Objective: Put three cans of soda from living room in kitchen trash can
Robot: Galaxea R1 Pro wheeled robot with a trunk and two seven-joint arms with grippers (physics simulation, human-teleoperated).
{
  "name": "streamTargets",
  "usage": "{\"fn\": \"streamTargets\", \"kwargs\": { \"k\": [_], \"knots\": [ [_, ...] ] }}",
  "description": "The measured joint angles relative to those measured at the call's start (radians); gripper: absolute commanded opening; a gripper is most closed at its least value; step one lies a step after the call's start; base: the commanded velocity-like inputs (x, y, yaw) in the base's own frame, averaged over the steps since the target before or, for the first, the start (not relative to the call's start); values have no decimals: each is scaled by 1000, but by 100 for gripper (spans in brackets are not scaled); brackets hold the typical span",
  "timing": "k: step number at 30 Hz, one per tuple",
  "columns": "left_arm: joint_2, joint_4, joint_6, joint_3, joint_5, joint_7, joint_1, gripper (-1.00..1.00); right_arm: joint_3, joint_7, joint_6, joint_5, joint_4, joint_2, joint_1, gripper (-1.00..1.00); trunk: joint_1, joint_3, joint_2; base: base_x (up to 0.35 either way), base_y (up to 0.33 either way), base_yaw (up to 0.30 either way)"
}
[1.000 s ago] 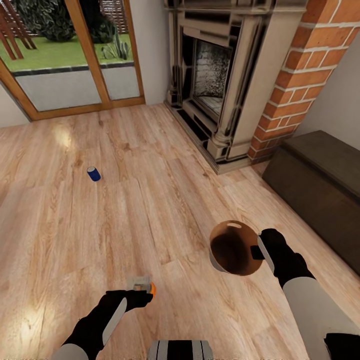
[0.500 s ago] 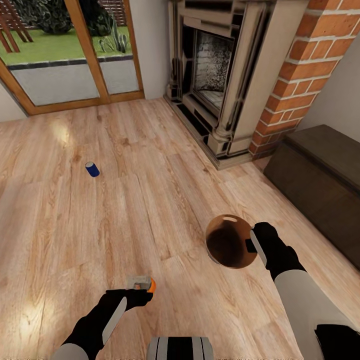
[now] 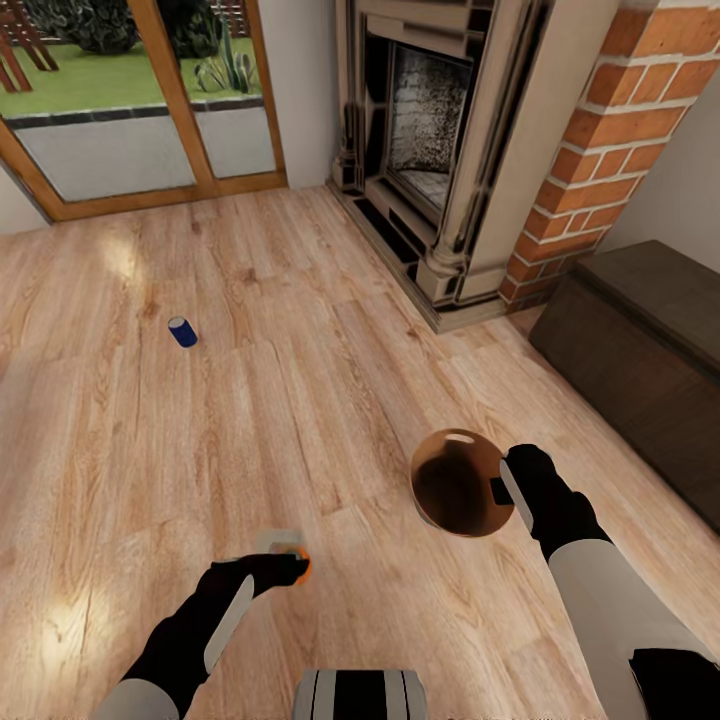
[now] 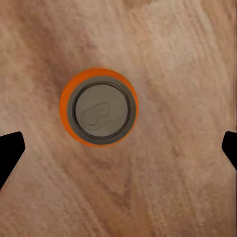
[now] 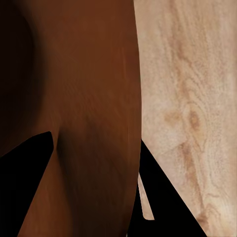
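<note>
An orange can of soda (image 4: 98, 107) stands upright on the living room's wood floor, its silver top facing my left wrist camera. My left gripper (image 4: 118, 150) hovers above it, open, with the can a little off the line between the fingers (image 4: 10, 154). In the head view that gripper (image 3: 288, 566) partly covers the orange can (image 3: 304, 567). A dark blue can of soda (image 3: 182, 331) stands far off to the left. My right gripper (image 3: 508, 491) is shut on the rim of the trash can (image 3: 458, 483), held off the floor, copper-brown inside (image 5: 84, 98).
A stone fireplace (image 3: 430, 150) and brick column (image 3: 600, 130) stand ahead on the right. A dark wooden chest (image 3: 640, 350) sits along the right wall. Glass patio doors (image 3: 130, 110) are at the back left. Bare wood floor (image 3: 300, 400) lies between the cans.
The view has shifted slightly. My left gripper has moved forward over the orange can. The right arm raised the trash can a little, then held still.
</note>
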Motion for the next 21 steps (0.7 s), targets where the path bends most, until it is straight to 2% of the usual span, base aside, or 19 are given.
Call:
{"fn": "streamTargets", "kwargs": {
  "k": [6,14,21],
  "knots": [
    [1,-81,9,0,-1,0,0,100,1,0,0,0,0,0,0,-100,0,-9,0,0,0,0],
    [1,-100,9,0,-2,14,1,100,3,0,0,0,0,0,0,-100,0,-22,0,0,0,0],
    [0,-96,9,0,-3,18,1,100,3,0,0,1,2,0,0,-100,27,-55,-49,0,0,0]
  ]
}}
